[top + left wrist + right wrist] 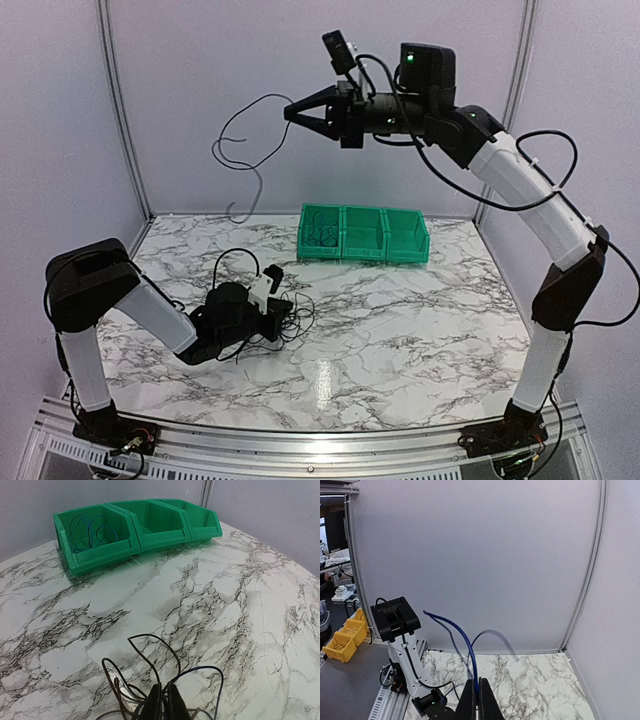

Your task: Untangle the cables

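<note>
My right gripper (292,112) is raised high above the table's middle and is shut on one thin dark-blue cable (232,150). The cable loops out to the left and hangs down toward the table. In the right wrist view it rises from between the closed fingertips (479,700) as a blue arc (465,640). My left gripper (284,316) lies low on the table and is shut on a small tangle of thin black and dark-blue cables (296,312). In the left wrist view their loops (150,655) spread round the closed gripper (165,700).
A row of three green bins (410,238) stands at the back middle of the marble table. The left bin (120,542) holds thin blue cables (90,532). White walls and frame posts close in the back and sides. My left arm shows in the right wrist view (400,630).
</note>
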`<state>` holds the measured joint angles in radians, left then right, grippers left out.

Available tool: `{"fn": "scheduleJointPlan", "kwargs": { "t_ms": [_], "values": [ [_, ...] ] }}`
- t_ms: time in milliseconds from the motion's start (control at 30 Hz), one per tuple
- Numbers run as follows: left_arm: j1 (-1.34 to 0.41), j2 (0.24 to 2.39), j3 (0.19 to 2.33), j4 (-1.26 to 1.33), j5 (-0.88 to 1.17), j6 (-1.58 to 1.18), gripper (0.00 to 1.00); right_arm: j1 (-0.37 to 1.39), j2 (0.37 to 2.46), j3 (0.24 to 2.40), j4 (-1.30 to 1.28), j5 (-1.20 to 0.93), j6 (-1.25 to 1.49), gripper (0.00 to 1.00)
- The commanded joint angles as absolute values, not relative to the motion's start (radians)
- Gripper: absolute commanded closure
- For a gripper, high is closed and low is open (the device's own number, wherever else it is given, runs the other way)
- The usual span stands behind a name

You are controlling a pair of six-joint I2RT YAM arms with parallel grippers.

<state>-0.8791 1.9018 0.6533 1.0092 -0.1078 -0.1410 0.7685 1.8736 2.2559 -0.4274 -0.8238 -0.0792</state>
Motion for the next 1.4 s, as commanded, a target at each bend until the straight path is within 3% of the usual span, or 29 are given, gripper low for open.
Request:
{"fn": "scheduleJointPlan", "kwargs": {
  "t_ms": [0, 167, 333, 500, 700, 933, 1167, 1367],
  "values": [
    [-0.881, 1.900, 0.614, 1.103, -0.099, -0.170, 0.93, 0.686, 1.824, 2.294, -0.450, -0.831, -0.086, 1.00],
    [-0.881, 1.808, 0.544, 1.104, -0.097, -0.194, 0.90, 0.602, 1.797, 2.210, -0.429, -0.825, -0.098, 1.00],
    [-0.881, 1.660, 0.468, 1.084, -0.111, -0.247, 0.61, 0.526, 1.761, 2.058, -0.367, -0.831, -0.088, 1.00],
    [-0.881, 1.528, 0.515, 0.913, -0.085, -0.252, 0.46, 0.456, 1.736, 1.882, -0.275, -0.830, -0.078, 1.00],
    [-0.881, 1.360, 0.685, 0.578, -0.137, -0.195, 0.37, 0.364, 1.743, 1.743, -0.181, -0.808, -0.071, 1.00],
    [-0.879, 1.224, 0.825, 0.407, -0.380, -0.270, 0.25, 0.258, 1.833, 1.701, -0.126, -0.807, -0.058, 1.00],
    [-0.877, 1.214, 0.956, 0.218, -0.378, -0.110, 0.23, 0.213, 1.924, 1.735, -0.100, -0.813, -0.040, 1.00],
    [-0.872, 1.343, 1.059, 0.151, -0.492, 0.056, 0.13, 0.213, 2.014, 1.828, -0.096, -0.801, -0.018, 1.00]
  ]
}}
